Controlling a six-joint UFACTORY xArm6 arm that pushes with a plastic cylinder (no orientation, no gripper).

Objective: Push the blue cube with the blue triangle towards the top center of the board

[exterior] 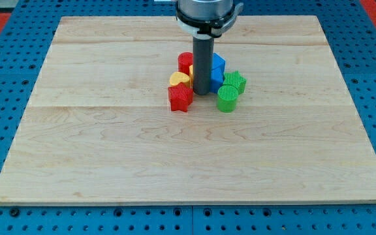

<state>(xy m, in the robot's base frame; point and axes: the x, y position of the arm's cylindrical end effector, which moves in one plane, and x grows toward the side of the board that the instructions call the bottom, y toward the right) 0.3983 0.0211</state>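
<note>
Rod tip (200,92) stands amid clustered blocks, beside the blue blocks (218,64); no gripper is in view.

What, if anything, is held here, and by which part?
Nothing is held. My tip stands among the clustered blocks, beside the blue blocks; contact cannot be told.

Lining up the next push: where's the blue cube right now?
The blue cube sits just above the board's centre, on the view's right of my tip, directly above the two green blocks.
</note>
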